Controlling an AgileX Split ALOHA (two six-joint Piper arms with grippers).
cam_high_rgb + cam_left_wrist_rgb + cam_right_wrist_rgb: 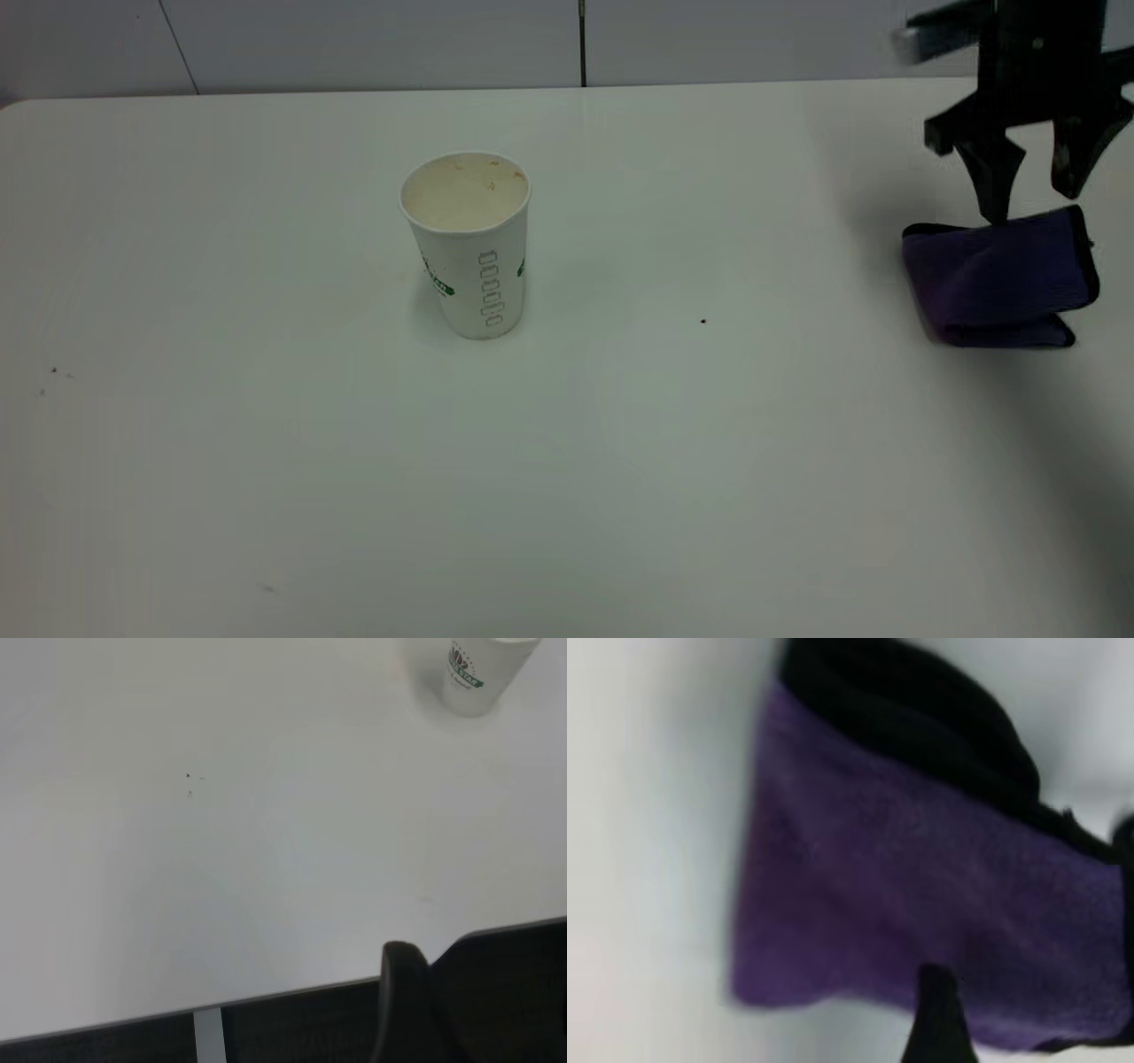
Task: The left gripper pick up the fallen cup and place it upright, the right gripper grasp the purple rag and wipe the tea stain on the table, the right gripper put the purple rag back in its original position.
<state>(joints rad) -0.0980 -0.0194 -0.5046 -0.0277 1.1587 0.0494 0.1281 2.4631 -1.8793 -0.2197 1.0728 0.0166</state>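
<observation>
Hovering spread-fingered over the purple rag, right gripper pointing down, cup upright

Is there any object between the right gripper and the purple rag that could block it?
Nothing visible. The right gripper is open directly above the purple rag, with one fingertip at the rag's top edge. The cup stands upright far off, mid-table.

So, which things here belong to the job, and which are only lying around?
Belonging to the job:
- white paper cup with green print, standing upright
- folded purple cloth rag with black edging
- right end effector, open, just above the rag

Only lying around:
- small dark specks on the white table
</observation>
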